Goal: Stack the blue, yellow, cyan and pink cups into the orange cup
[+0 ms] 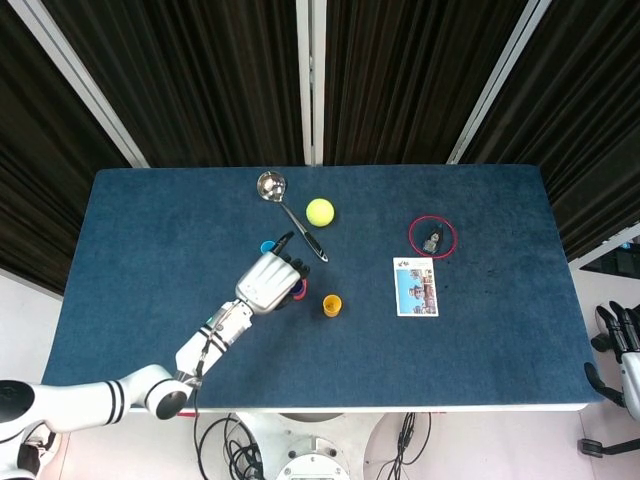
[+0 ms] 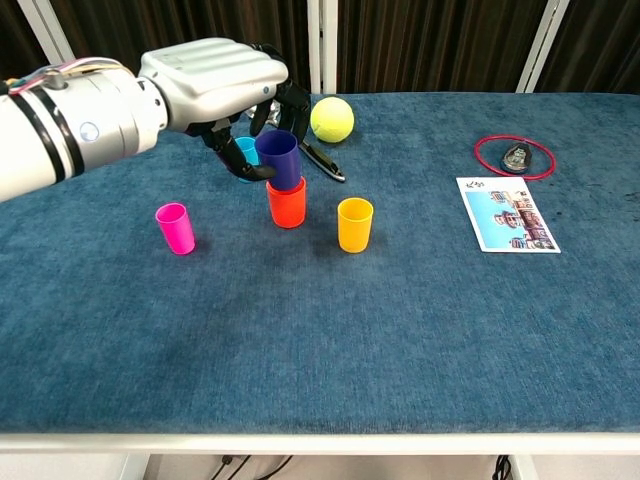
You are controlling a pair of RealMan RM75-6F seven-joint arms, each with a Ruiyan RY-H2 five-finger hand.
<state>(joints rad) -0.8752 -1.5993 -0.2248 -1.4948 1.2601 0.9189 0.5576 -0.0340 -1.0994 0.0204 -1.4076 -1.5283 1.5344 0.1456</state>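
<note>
My left hand (image 2: 222, 82) grips the blue cup (image 2: 280, 160) from above and holds it, slightly tilted, with its base at the mouth of the orange cup (image 2: 287, 205). In the head view the left hand (image 1: 268, 283) covers the blue cup, and only an edge of the orange cup (image 1: 300, 290) shows. The yellow cup (image 2: 354, 224) stands just right of the orange one. Alone to the left stands the pink cup (image 2: 175, 227). The cyan cup (image 2: 245, 156) is partly hidden behind my fingers. My right hand (image 1: 612, 330) hangs off the table's right side, holding nothing.
A metal spoon (image 2: 262, 99) and a tennis ball (image 2: 332, 118) lie behind the cups. At the right are a red ring with a small object inside (image 2: 513, 156) and a picture card (image 2: 506, 214). The table (image 2: 320, 350) is covered in blue cloth.
</note>
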